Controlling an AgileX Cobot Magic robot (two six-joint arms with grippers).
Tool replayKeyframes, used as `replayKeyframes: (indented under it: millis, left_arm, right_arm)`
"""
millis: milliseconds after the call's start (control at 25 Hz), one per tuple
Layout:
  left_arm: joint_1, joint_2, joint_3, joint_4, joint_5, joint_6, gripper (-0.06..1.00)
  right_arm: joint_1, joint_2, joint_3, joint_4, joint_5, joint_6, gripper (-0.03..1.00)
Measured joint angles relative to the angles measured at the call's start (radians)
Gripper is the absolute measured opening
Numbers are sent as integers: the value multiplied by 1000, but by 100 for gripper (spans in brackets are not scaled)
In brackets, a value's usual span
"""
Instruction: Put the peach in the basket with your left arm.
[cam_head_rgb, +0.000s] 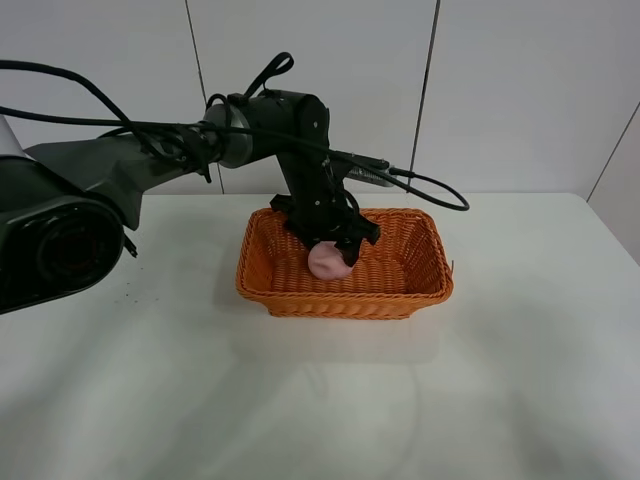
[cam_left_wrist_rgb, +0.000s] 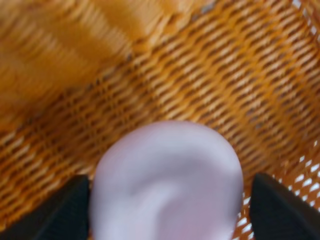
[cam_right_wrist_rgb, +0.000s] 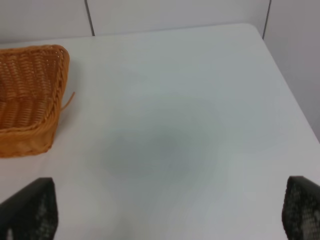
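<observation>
The pale pink peach (cam_head_rgb: 328, 262) sits between the black fingers of my left gripper (cam_head_rgb: 335, 248), inside the orange wicker basket (cam_head_rgb: 345, 300), low over its woven floor. In the left wrist view the peach (cam_left_wrist_rgb: 167, 180) fills the space between the two fingertips (cam_left_wrist_rgb: 65, 210), with the basket weave (cam_left_wrist_rgb: 200, 75) right behind it. Whether the peach touches the floor I cannot tell. The left arm (cam_head_rgb: 290, 130) reaches in from the left over the basket's back rim. My right gripper (cam_right_wrist_rgb: 170, 215) is open and empty over bare table, and the exterior view does not show it.
The basket stands mid-table on a white tabletop (cam_head_rgb: 150, 380). Its right end shows in the right wrist view (cam_right_wrist_rgb: 30, 100), with white table (cam_right_wrist_rgb: 175, 125) beside it. Black cables (cam_head_rgb: 430, 190) trail from the left arm over the basket's back. A white panelled wall stands behind the table.
</observation>
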Motion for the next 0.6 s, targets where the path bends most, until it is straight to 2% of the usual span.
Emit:
replayKeyframes:
  millis: [80,240,400,600]
  left_arm:
    - [4,0,-16,-1,41,0,81]
    - [29,-5,-108,-10,126,-2,84]
    - [67,-63,-151,-9,152,-1,84]
    - [165,-109,-162,-9,167,26,84]
  right_arm:
    - [0,0,0,0,0,0,69]
    - [0,0,0,0,0,0,69]
    - [0,0,0,0,0,0,69]
    - [0,0,0,0,0,0,69]
